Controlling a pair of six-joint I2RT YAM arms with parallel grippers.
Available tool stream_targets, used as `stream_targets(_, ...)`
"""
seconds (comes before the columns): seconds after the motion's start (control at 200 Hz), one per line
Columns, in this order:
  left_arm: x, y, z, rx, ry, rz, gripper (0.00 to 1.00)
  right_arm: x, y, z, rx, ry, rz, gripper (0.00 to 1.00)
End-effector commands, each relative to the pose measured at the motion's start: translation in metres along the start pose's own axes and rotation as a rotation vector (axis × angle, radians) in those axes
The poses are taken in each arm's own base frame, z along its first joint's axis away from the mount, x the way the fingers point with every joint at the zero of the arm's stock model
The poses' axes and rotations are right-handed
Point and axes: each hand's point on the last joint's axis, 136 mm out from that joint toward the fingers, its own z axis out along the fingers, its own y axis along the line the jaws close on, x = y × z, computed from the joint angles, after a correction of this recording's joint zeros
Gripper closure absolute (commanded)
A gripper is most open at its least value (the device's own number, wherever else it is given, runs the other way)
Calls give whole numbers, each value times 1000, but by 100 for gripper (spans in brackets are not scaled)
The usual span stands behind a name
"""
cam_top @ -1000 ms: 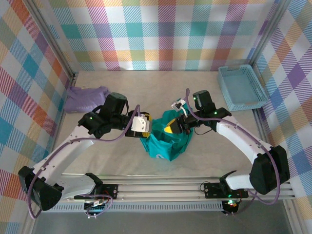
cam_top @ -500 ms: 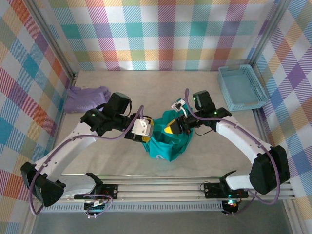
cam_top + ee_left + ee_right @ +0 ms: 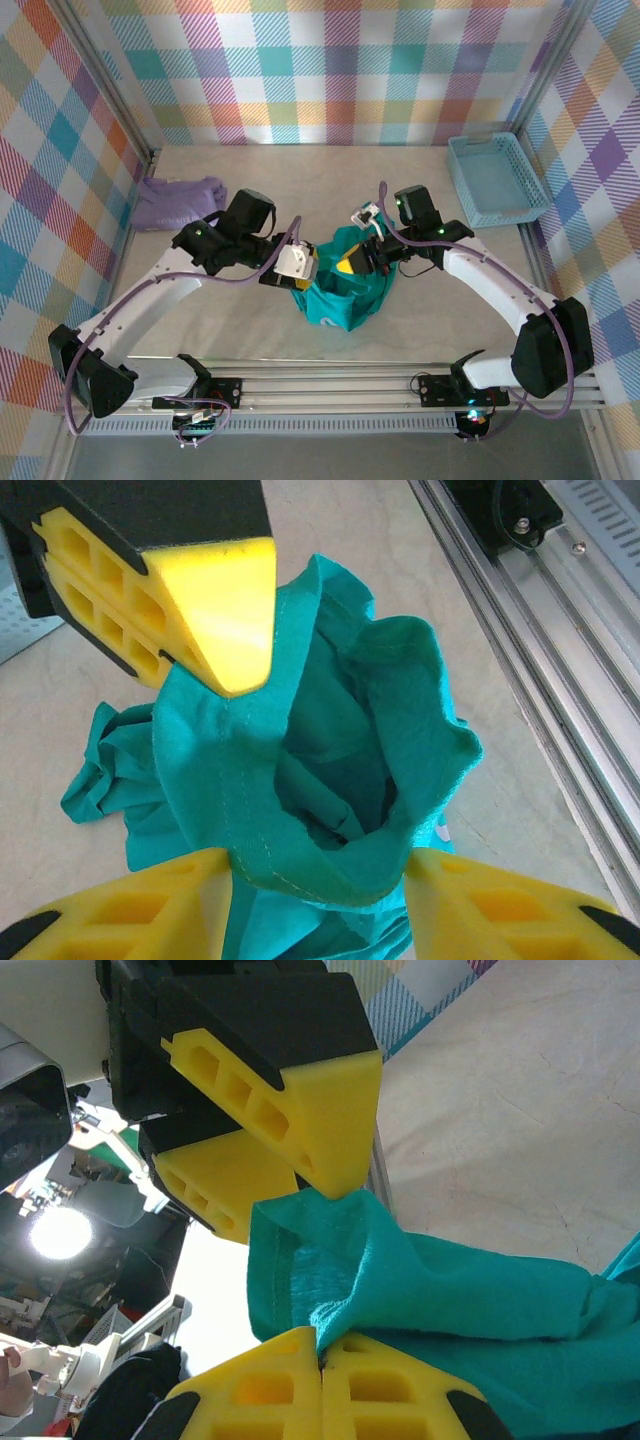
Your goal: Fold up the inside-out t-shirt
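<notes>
Looks like opening out the t-shirt (image 3: 340, 290) — hem pinched in the right pincer (image 3: 320, 1352), straddled by the spread left pincer (image 3: 318, 905). Calls next for clamping left, then pulling flat.

The teal inside-out t-shirt (image 3: 336, 300) is lying crumpled on the counter (image 3: 260, 325) at the centre of the overhead frame. Its stitched hem is standing lifted, gaping open like a pocket.

We see the table (image 3: 300, 180) evenly and brightly lit from overhead, shadows soft beneath the t-shirt (image 3: 345, 300). From the right wrist, a lamp (image 3: 60, 1232) glares, washing out its surroundings.
</notes>
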Motion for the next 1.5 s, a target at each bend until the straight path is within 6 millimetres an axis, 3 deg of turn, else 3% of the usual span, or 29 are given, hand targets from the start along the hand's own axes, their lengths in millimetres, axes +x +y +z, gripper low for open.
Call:
stream_targets(0.0,-16,8,-2,-18,-46,42,57,-6,9,0,-27,-2,-47,100)
stream_targets(0.475,-5,12,-13,-88,39,-28,97,-7,1,-2,44,-4,-18,100)
stream_targets(0.505,-3,12,-15,-103,51,-38,100,-8,-3,-4,68,-8,-4,96)
stream_targets(0.605,1,12,-24,-149,82,-76,100,-11,-23,-17,204,-49,82,84)
stream_targets(0.715,3,9,-34,-204,92,-118,100,-2,-54,-40,490,-59,142,77)
stream_targets(0.785,5,9,-38,-237,87,-160,100,4,-50,-47,533,-71,95,72)
stream_targets(0.91,6,6,-40,-255,76,-243,100,8,-23,-46,485,-137,-42,65)
stream_targets(0.98,6,4,-40,-258,61,-261,100,13,-23,-46,501,-162,-48,60)
stream_targets(1.225,5,5,-38,-294,16,-288,100,25,-41,-20,479,-163,9,51)
stream_targets(1.37,5,4,-37,-290,11,-315,100,23,-54,-2,461,-159,18,44)
stream_targets(1.445,6,4,-37,-295,3,-337,100,15,-57,7,432,-174,-2,45)
stream_targets(1.495,7,3,-36,-296,-1,-357,100,9,-57,11,411,-188,-25,53)
